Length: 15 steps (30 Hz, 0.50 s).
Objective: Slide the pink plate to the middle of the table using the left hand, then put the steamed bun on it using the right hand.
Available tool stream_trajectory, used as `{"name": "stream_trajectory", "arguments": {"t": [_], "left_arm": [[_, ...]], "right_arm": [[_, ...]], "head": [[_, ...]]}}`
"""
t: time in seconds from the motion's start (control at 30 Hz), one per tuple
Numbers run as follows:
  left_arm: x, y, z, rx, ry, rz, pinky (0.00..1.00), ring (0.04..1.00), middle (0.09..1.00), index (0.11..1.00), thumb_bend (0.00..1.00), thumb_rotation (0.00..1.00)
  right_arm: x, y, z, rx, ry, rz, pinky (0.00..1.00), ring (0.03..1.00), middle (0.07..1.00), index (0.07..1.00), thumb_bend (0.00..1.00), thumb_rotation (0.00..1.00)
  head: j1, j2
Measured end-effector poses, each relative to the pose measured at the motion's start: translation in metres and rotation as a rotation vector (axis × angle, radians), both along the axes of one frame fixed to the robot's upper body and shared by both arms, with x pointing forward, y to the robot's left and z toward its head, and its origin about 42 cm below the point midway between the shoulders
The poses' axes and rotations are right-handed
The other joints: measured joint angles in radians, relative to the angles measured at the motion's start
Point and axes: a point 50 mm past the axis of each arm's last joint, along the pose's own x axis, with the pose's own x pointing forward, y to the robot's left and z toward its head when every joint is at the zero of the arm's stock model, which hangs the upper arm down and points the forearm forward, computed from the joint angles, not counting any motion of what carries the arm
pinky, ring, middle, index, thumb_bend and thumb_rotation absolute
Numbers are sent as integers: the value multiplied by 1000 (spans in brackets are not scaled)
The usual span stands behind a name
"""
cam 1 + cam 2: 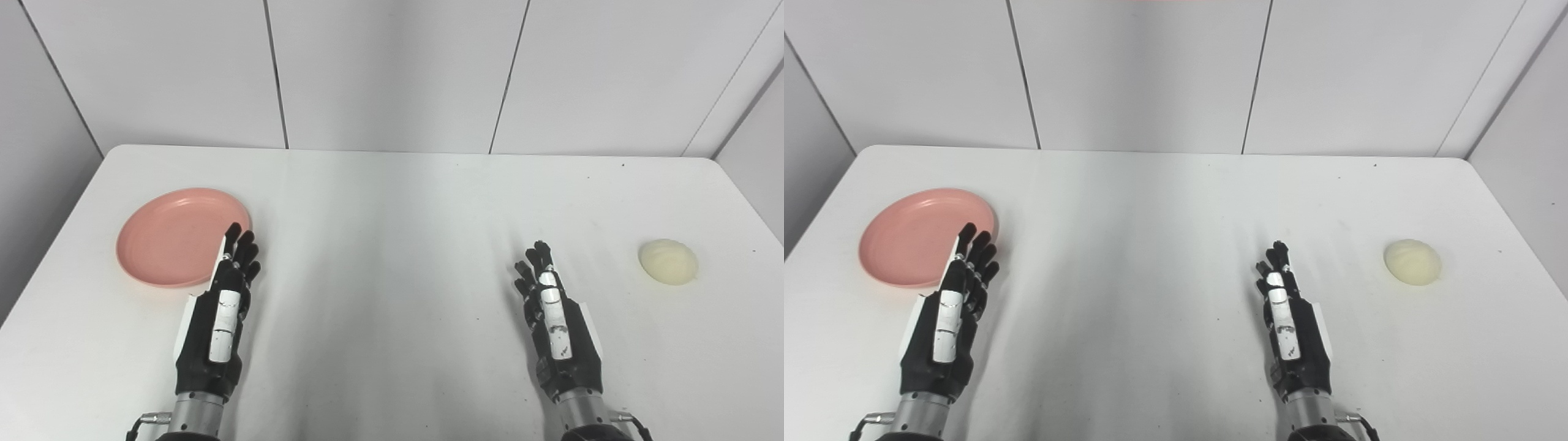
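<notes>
one bare pink plate (168,239), bun (668,261) apart

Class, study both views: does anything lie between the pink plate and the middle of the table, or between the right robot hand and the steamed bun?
Nothing visible does. Bare table runs from the pink plate to the middle, and from the right robot hand to the steamed bun. The left robot hand sits at the plate's near right rim.

Pink plate (174,237) flat, table's left; pale bun (668,261) far right.

Near-right rim of the pink plate (165,239) — behind the left hand (217,318); both forearms off the bottom edge.
</notes>
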Motion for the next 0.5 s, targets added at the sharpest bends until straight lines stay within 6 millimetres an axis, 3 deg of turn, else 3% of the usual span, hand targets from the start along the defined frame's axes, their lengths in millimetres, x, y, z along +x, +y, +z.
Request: {"name": "stream_trajectory", "arguments": {"t": [0.17,0.33,0.5], "left_arm": [[4,3,3,-3,-5,-11,1000,1000,1000,1000,860,939],[5,3,3,0,4,-14,1000,1000,1000,1000,875,945],[10,1,8,-7,-5,-17,1000,1000,1000,1000,851,924]], "right_arm": [[0,3,0,-4,-1,2,976,963,1000,1000,771,859],[0,5,3,6,-5,-6,978,955,993,1000,782,854],[-1,4,9,12,-26,-4,957,936,954,970,800,855]], "head": [[-2,-8],[-8,41],[3,49]]}}
